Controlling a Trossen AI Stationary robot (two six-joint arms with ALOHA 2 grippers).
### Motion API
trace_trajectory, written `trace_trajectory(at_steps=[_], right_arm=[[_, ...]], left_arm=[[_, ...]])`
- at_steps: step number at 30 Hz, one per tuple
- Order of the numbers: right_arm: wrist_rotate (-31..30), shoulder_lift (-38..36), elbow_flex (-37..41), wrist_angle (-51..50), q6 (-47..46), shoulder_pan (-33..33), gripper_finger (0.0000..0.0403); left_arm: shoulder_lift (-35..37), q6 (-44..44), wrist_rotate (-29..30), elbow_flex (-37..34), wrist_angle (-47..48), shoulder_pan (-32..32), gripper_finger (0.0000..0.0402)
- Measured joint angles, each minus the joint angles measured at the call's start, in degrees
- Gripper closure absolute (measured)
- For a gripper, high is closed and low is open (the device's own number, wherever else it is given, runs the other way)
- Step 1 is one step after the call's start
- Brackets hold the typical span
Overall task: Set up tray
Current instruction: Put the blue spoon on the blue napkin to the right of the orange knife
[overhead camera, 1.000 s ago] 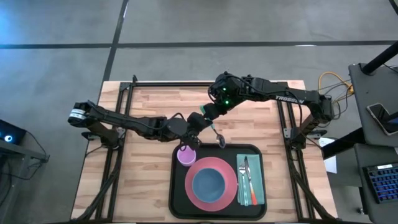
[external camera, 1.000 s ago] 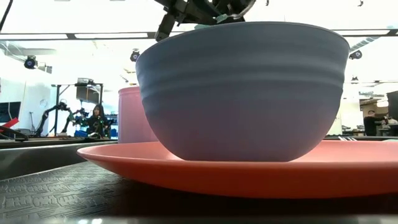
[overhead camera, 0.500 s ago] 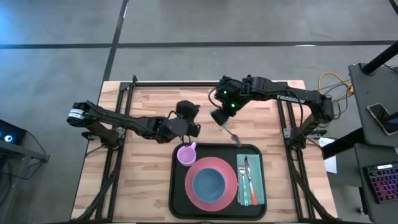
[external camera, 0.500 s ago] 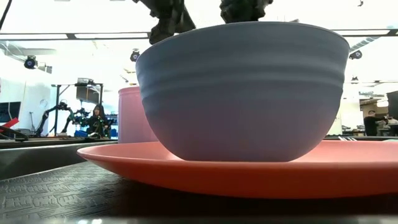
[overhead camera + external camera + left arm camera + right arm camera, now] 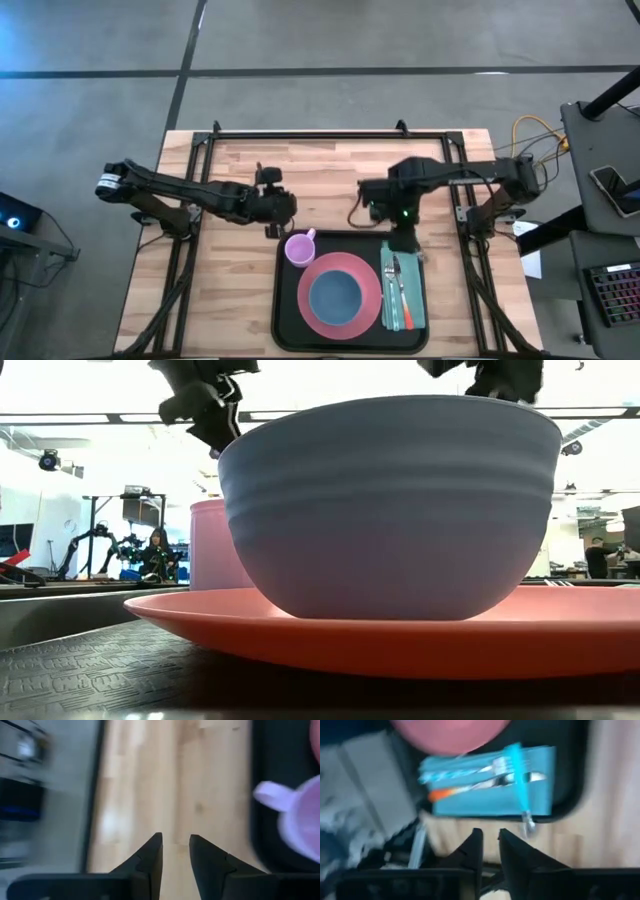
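Observation:
The black tray [image 5: 286,300] holds a pink plate [image 5: 310,320] with a blue bowl [image 5: 335,293] on it, a purple mug [image 5: 298,248] and a teal napkin [image 5: 415,300] with a fork and a knife. My right gripper [image 5: 403,240] is above the napkin's far end, its fingers [image 5: 489,834] nearly together, with a blue-handled spoon [image 5: 516,775] just beyond them. My left gripper [image 5: 270,215] is over bare wood left of the mug, its fingers [image 5: 175,837] a narrow gap apart and empty. My right gripper no longer has the spoon. The spoon's metal end [image 5: 528,825] lies just beside one fingertip [image 5: 506,837]. The blue handle [image 5: 514,760] reaches away across the napkin's far end. The gripper comes from above.
The wooden table [image 5: 230,290] is bare left of the tray and along its far side. Metal frame bars run down both sides [image 5: 185,260] [image 5: 470,270]. In the low view the bowl [image 5: 390,510] fills the picture, with the mug [image 5: 210,545] behind it.
My right gripper has carried the spoon from the table's far middle toward the right and near edges, to above the tray's far right corner, turning as it went. My left gripper has drawn back from beside the right gripper toward the table's left.

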State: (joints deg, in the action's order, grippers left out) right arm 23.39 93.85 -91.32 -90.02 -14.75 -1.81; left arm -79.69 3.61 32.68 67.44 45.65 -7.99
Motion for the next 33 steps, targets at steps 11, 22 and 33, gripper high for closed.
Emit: trace_trajectory(at_steps=[11,22,33], right_arm=[[0.90,3.55,1.24,0.04,2.02,-7.36,0.0395],[-11.57,-4.94,7.08,1.25,-40.00,-14.46,0.0352],[-10.62,-11.74,30.08,15.49,-83.18,-30.86,0.0230]], left_arm=[[0.30,-6.51,-3.95,-0.02,0.72,0.00,0.0327],[0.30,-7.21,-4.10,-0.02,0.92,0.02,0.0327],[0.30,-5.19,-4.08,-0.02,0.89,0.30,0.0327]])
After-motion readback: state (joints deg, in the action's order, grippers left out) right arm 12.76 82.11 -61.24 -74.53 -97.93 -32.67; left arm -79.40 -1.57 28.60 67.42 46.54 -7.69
